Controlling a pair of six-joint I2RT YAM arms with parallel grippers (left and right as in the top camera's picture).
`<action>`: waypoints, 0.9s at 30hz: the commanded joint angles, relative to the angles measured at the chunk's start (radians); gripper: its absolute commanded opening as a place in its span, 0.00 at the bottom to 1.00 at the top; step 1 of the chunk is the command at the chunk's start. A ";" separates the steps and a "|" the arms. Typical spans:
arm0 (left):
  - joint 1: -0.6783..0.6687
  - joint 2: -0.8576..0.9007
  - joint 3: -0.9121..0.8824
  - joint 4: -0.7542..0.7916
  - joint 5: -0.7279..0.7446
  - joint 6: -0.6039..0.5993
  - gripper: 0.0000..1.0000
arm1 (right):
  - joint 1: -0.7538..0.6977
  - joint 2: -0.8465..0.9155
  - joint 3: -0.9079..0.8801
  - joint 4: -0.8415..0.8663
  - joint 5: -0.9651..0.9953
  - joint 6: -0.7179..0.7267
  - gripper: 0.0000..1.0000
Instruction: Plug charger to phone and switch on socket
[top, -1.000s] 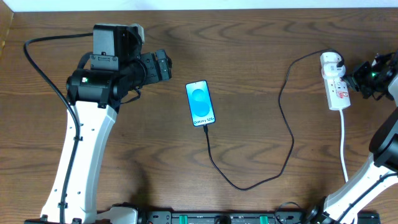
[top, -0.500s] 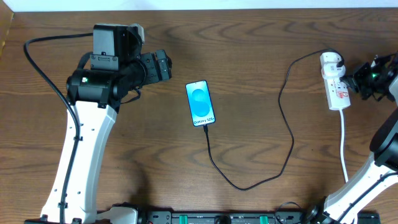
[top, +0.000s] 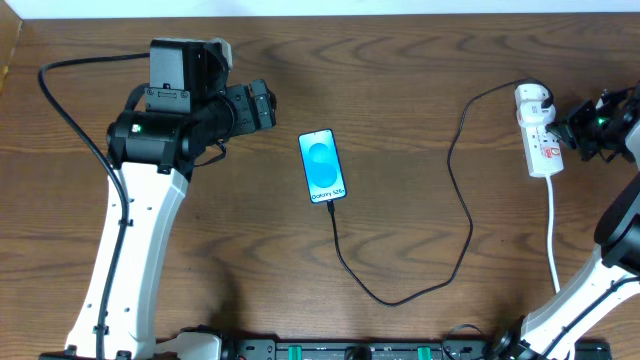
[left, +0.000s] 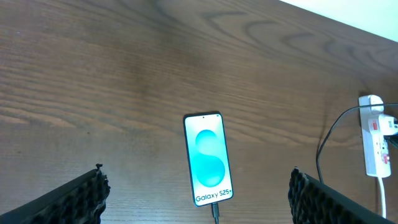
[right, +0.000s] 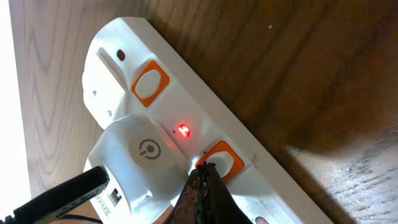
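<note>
The phone (top: 322, 166) lies mid-table, its blue-teal screen lit, "Galaxy" end toward the front; it also shows in the left wrist view (left: 208, 158). The black charger cable (top: 400, 295) is plugged into its near end and loops right to the white adapter (right: 142, 154) seated in the socket (top: 538, 133). A red light (right: 183, 130) glows on the socket (right: 186, 99). My right gripper (right: 203, 171) is shut, its tips pressed on an orange-rimmed switch (right: 225, 158). My left gripper (left: 198, 198) is open, above and left of the phone.
A second orange-rimmed switch (right: 150, 83) sits nearer the socket's end. The socket's thick white cord (top: 553, 235) runs toward the table's front at the right. The left arm (top: 150, 180) stands over the table's left side.
</note>
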 joint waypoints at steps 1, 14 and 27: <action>-0.001 -0.005 0.007 -0.002 -0.007 0.005 0.94 | -0.018 -0.021 -0.031 -0.027 -0.020 -0.001 0.01; -0.001 -0.005 0.007 -0.002 -0.007 0.005 0.94 | -0.148 -0.571 -0.031 -0.145 -0.051 -0.159 0.01; -0.001 -0.005 0.007 -0.002 -0.007 0.005 0.94 | 0.297 -0.825 -0.031 -0.394 0.132 -0.373 0.01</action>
